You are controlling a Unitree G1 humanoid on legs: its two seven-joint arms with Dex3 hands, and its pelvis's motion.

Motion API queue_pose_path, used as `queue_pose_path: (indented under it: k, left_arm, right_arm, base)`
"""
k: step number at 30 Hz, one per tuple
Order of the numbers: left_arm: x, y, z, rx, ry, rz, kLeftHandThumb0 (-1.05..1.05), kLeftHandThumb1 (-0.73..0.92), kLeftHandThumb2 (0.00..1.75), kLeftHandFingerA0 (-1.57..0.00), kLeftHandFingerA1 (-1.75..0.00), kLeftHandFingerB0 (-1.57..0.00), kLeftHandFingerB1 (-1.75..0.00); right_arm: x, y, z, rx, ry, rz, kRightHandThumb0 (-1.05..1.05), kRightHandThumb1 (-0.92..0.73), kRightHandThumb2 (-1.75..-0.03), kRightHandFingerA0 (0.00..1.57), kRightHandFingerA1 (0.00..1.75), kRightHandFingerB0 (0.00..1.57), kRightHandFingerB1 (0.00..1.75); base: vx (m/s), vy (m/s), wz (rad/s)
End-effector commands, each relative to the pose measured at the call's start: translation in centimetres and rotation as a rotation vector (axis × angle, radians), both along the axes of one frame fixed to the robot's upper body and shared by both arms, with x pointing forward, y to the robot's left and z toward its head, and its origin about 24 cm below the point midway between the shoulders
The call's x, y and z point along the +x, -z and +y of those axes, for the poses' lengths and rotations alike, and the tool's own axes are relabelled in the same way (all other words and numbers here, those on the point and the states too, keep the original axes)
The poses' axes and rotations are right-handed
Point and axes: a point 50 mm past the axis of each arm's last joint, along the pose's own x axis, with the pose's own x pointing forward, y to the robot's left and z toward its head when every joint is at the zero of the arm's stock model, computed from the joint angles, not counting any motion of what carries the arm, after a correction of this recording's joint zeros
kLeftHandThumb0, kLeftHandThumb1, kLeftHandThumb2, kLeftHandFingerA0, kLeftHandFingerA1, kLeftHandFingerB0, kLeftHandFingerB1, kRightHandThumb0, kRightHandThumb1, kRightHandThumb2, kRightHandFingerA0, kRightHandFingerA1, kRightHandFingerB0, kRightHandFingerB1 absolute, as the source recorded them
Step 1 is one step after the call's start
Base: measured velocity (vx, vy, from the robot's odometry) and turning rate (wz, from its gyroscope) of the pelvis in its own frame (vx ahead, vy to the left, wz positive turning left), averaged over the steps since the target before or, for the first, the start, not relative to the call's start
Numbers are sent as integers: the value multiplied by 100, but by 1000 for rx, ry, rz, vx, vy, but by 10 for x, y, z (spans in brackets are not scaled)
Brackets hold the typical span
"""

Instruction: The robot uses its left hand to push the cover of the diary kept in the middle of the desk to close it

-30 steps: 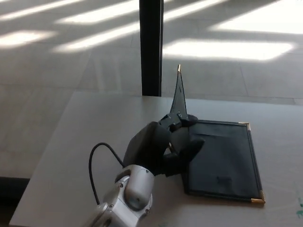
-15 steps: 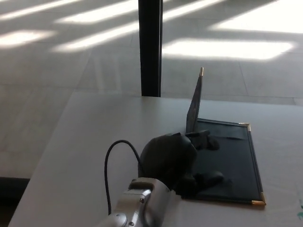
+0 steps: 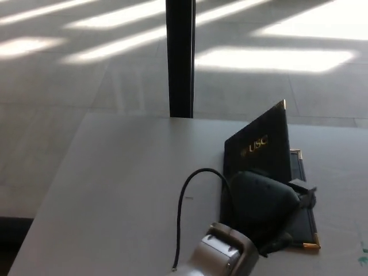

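Tipped further over, diary cover (image 3: 260,145) leans on the left robot hand (image 3: 265,202) — finger state unclear — black pillar (image 3: 179,57) behind.

Diary cover (image 3: 257,148) has swung from near upright, edge-on, to tilted over the right half, outer face with gold lettering now visible (cover not yet flat). Left hand (image 3: 265,202) has moved rightward with it, now over the diary's lower part.
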Motion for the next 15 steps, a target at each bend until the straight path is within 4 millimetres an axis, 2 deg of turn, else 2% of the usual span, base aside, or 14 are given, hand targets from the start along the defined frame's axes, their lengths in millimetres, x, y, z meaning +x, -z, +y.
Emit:
queue_pose_path:
  k: [1,3,5,8,9,11,12,13,15]
  left_arm:
    - [-102,25,-78,580,533,-324,-31,46,66,-103,-124,-56,-65]
    - [-99,30,-77,617,492,-269,-20,44,67,-105,-131,-46,-62]
    - [-98,31,-78,617,466,-252,-19,45,66,-105,-127,-45,-61]
    - [-95,33,-81,629,428,-238,-21,45,65,-106,-131,-44,-61]
    - [-92,27,-82,653,429,-255,-21,44,60,-103,-128,-42,-60]
    - [-92,19,-82,632,434,-295,-23,43,62,-103,-130,-45,-61]
    - [-93,16,-83,626,435,-296,-28,46,64,-105,-136,-41,-62]
    - [-94,10,-83,609,442,-296,-28,46,63,-101,-130,-44,-61]
    - [-96,2,-82,572,455,-290,-26,47,65,-101,-132,-43,-61]
  right_arm:
    - [32,-17,7,-33,-112,-30,-67,-89,-67,76,68,58,46]
    - [34,-14,9,-22,-109,-31,-67,-89,-66,74,64,58,45]
    - [34,-14,9,-24,-112,-31,-67,-90,-66,74,65,59,45]
    - [34,-14,10,-20,-107,-33,-66,-89,-66,75,65,59,45]
    - [34,-13,11,-20,-108,-32,-67,-89,-67,77,67,58,45]
    - [34,-12,12,-23,-110,-25,-67,-89,-66,76,66,59,45]
    - [35,-12,12,-22,-112,-28,-67,-90,-67,71,61,56,45]
    - [36,-12,12,-17,-117,-38,-67,-89,-67,70,62,55,45]
    - [36,-12,13,-10,-114,-42,-67,-90,-66,74,63,57,45]
  base:
    - [0,0,0]
    - [0,0,0]
    - [0,0,0]
    - [0,0,0]
    - [0,0,0]
    - [0,0,0]
    - [0,0,0]
    - [0,0,0]
    - [0,0,0]
